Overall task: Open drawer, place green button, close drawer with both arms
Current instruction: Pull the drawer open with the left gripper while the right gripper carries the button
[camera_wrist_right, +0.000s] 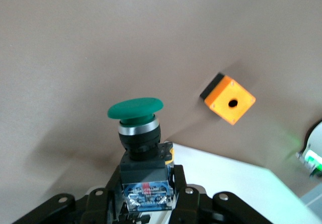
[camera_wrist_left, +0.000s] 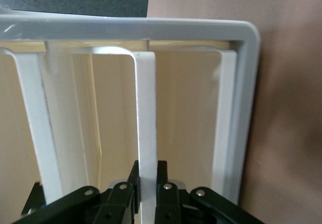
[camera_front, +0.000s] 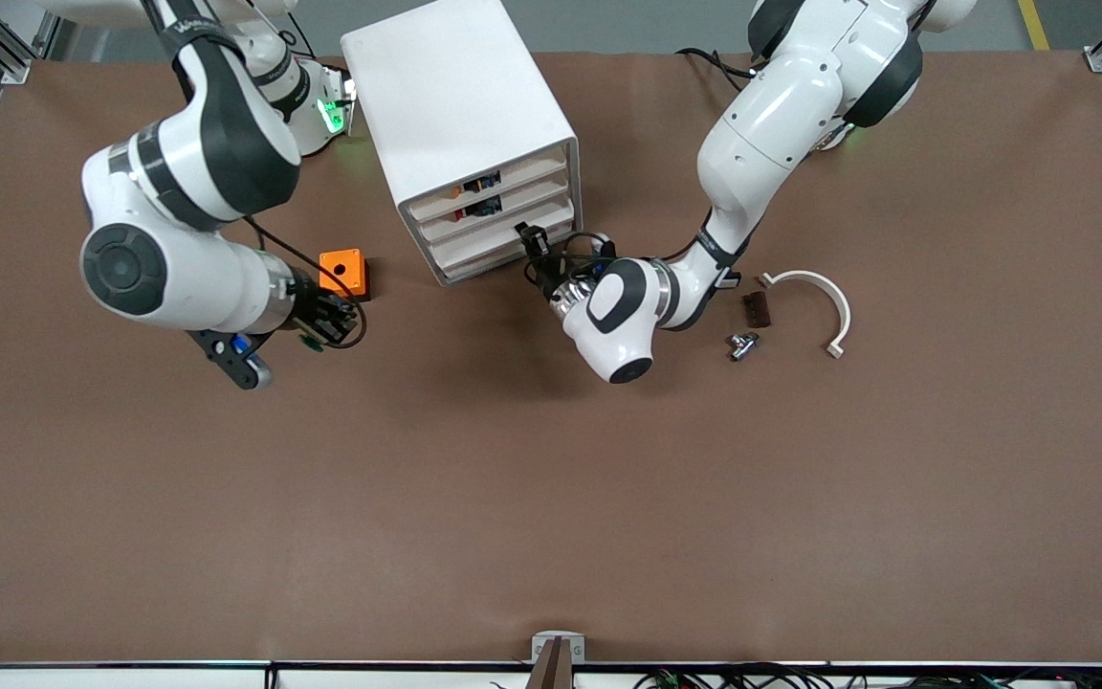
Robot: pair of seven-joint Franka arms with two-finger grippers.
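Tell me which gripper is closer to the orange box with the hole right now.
Right. The right gripper, shut on the green button, is high above the table. The left gripper is at the cabinet, shut on a drawer front.

the table (camera_front: 513, 498) wears matt brown paper-like cover; the cabinet (camera_front: 455, 96) looks smooth white plastic; the button (camera_wrist_right: 136, 109) has a matt green cap, shiny metal collar.
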